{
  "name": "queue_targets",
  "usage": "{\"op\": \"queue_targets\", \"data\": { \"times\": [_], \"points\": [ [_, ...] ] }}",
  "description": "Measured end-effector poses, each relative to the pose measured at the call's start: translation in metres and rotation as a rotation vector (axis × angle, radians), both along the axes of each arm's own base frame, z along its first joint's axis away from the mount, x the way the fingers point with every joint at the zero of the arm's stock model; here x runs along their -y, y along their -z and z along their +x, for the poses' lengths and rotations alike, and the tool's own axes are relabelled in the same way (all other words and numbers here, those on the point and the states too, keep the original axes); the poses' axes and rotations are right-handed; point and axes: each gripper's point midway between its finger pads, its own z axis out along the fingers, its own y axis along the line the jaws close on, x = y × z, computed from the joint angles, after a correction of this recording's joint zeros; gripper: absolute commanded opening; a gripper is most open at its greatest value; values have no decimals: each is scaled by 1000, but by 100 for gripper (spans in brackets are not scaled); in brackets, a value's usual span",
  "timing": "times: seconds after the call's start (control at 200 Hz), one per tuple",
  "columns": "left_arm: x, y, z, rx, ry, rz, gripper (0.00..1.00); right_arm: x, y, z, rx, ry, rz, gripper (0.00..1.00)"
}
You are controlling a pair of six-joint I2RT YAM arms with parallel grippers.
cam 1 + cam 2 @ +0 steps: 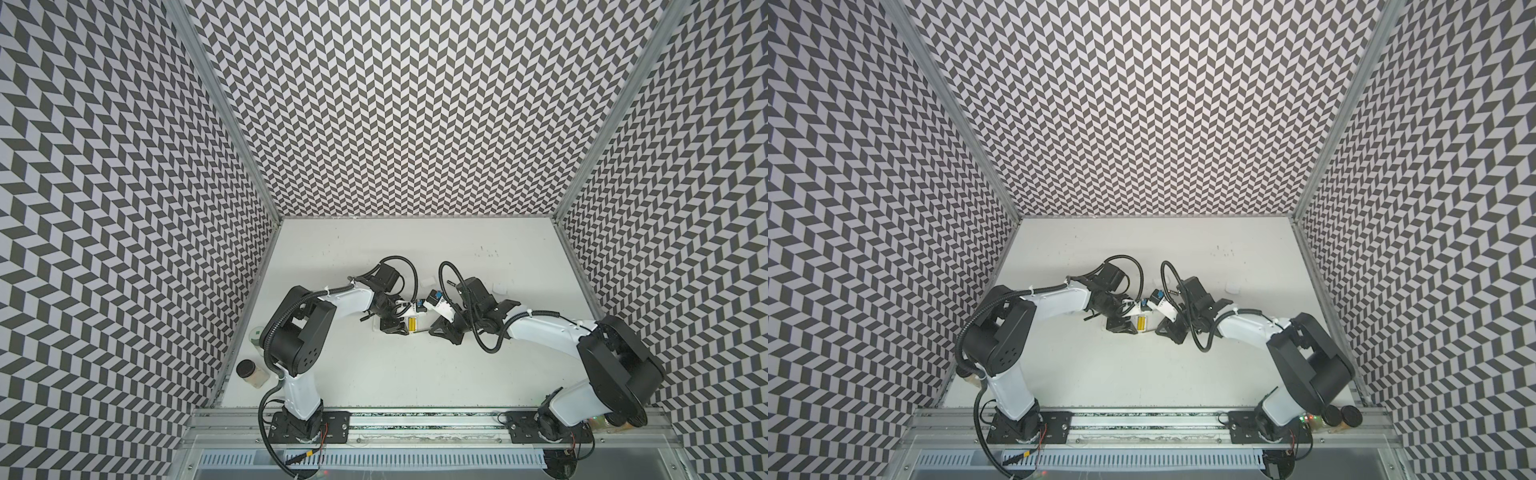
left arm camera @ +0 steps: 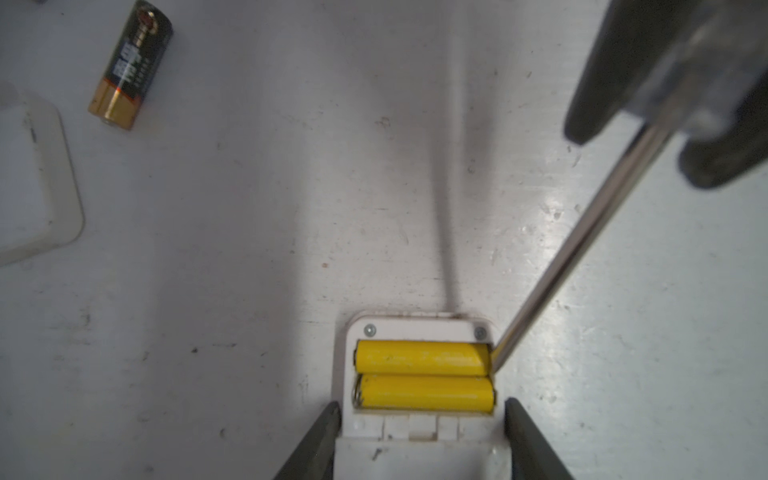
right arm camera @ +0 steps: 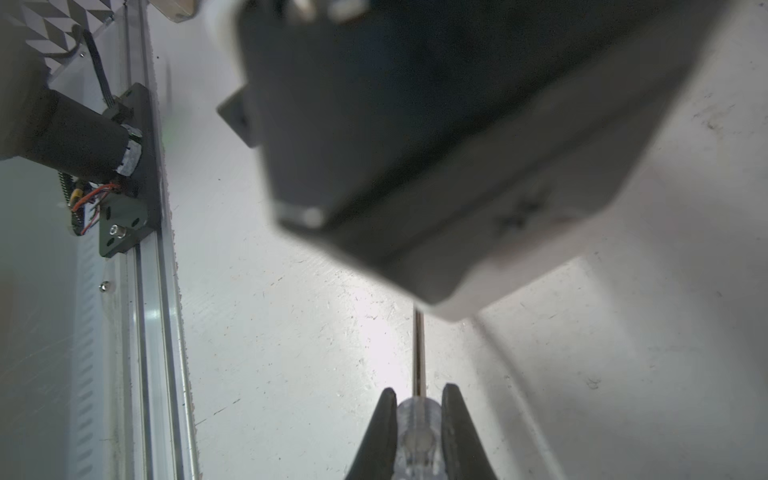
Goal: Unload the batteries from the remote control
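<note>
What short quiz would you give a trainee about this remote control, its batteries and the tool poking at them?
1. True or false: two yellow batteries sit in the open compartment of the remote control.
2. What is the right gripper shut on? A a screwdriver; B a spoon; C a pencil.
3. Fill in: in the left wrist view, ___ black-and-gold battery lies loose on the table.
Key: 1 true; 2 A; 3 one.
</note>
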Motion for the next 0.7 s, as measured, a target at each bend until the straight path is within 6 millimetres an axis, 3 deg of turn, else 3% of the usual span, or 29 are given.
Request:
{"op": "queue_targets", "data": {
  "times": [0.701],
  "points": [
    [0,0,2,5,-9,1,52,0,-4,11,-6,33,34,0]
  ]
}}
